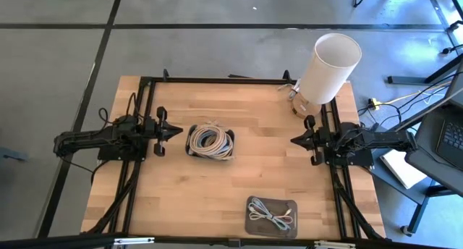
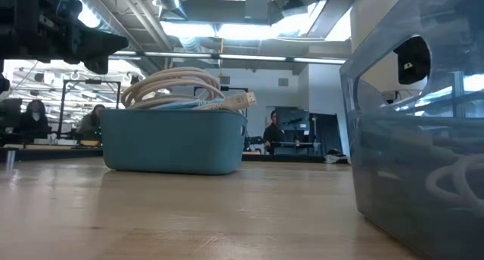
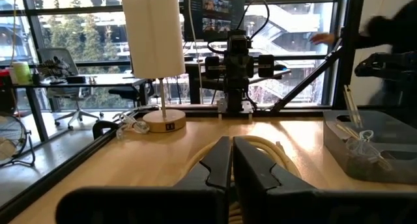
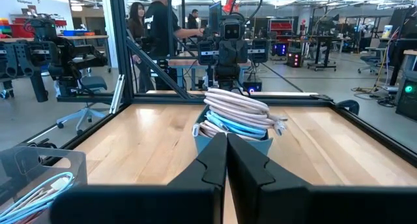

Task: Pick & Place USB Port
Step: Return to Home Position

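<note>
Blue bin (image 2: 172, 143), heaped with coiled cables (image 2: 178, 86), at table (image 1: 268, 169) centre; left hand (image 1: 176, 131) and right hand (image 1: 295, 140) clenched empty, parked at opposite edges as for home position.

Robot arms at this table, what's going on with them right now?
Nothing is being handled at this moment. Both arms rest at opposite sides of the table, the left end effector and right end effector shut and empty. Between them, a blue bin holds a heap of coiled cables. A clear tray by the table's edge holds another cable.
</note>
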### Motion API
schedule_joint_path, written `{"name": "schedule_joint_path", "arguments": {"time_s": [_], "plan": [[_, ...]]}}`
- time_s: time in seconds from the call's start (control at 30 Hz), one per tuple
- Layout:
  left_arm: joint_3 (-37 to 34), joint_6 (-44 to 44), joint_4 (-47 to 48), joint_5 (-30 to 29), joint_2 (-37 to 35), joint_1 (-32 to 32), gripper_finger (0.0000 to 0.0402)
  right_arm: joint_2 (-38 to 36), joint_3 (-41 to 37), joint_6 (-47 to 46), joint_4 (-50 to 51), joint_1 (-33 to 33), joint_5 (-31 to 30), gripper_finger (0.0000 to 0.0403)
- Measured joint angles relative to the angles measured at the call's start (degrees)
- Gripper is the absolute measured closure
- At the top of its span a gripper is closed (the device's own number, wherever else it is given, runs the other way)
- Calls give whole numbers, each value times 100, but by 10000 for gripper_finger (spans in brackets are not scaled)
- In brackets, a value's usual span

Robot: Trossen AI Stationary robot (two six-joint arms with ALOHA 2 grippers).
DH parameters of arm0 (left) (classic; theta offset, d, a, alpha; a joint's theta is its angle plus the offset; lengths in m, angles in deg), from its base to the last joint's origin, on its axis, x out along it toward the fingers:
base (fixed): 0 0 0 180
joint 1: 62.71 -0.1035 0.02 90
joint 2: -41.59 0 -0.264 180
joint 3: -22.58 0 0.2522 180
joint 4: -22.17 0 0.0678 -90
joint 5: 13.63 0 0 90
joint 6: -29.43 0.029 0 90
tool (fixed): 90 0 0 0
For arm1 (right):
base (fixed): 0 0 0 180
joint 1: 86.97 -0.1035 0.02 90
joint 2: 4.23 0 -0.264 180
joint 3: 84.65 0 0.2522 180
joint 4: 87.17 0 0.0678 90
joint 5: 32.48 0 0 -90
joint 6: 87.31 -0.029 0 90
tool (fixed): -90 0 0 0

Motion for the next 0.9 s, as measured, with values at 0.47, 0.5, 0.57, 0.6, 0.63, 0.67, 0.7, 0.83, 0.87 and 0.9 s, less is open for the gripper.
{"name": "schedule_joint_path", "arguments": {"time_s": [0.47,0.5,0.57,0.6,0.63,0.67,0.7,0.83,0.87,0.9], "plan": [[0,0,0,0,0,1,396,0,-2,0,-1,0,0,386],[0,0,0,0,0,0,396,0,-2,0,0,0,0,386],[0,2,0,0,0,0,395,0,-2,0,0,0,0,386],[0,0,0,0,0,0,394,0,-2,0,-1,0,0,386],[0,0,0,0,0,0,393,0,-2,0,-2,0,0,386],[0,1,0,0,0,0,392,0,-2,0,0,0,0,386],[0,0,0,0,0,1,391,0,-2,0,0,0,0,386],[0,0,0,0,0,0,392,0,-2,0,-2,0,0,386],[0,0,0,0,0,0,392,0,-2,0,0,0,0,386],[0,0,0,0,0,0,393,0,-2,0,-2,0,0,386]]}}
